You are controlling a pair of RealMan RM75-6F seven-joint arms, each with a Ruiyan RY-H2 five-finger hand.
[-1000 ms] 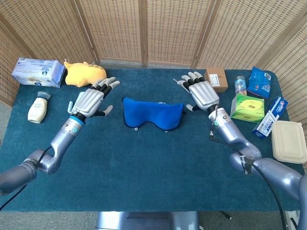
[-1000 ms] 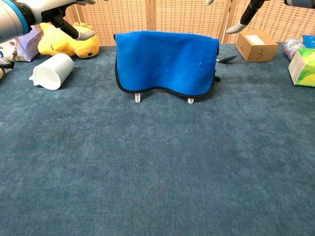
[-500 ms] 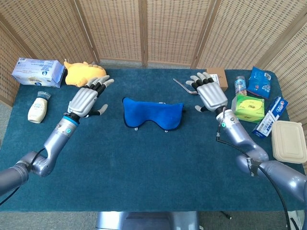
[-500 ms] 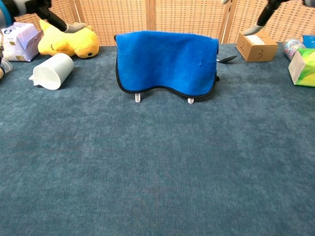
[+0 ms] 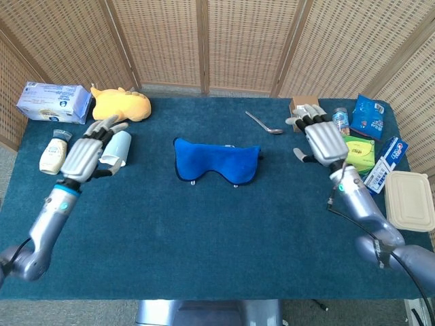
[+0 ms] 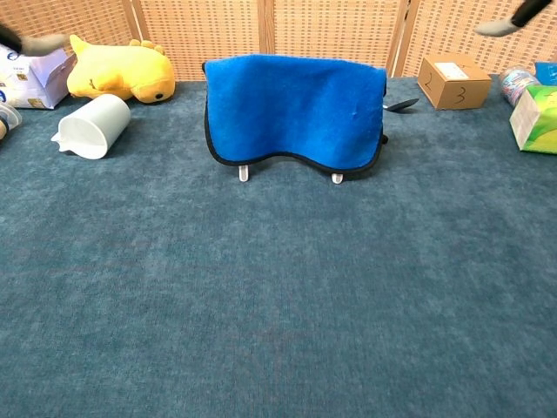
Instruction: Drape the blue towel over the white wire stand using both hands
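Nearest the camera, only bare tabletop (image 6: 278, 331) in the lower half of the chest view, dark teal and with nothing on it.

Further in, at the centre of both views, the blue towel (image 6: 294, 111) hanging over the white wire stand (image 6: 244, 173), with only two white feet of the stand visible under the lower hem. Task apparently finished. Hem lower at both sides than in the middle, so some risk of a slow slide if the cloth lies unevenly on the hidden wire; not possible to judge from here.

At mid-left of the head view, the left hand (image 5: 87, 151), fingers spread, nothing held, well apart from the towel. Just beside its fingers the white cup (image 5: 117, 149), lying on its side: a careless move here likely to roll it, or to push the cream bottle (image 5: 54, 152) close at the left.

At mid-right of the head view, the right hand (image 5: 323, 139), also spread and with nothing in it, very near the green tissue pack (image 5: 359, 152) and the brown box (image 5: 304, 109). Danger of a knock there when the arm moves. Spoon (image 5: 263, 123) on the tabletop between this hand and the towel.

At the far edge, upper left, the yellow plush toy (image 6: 117, 71).
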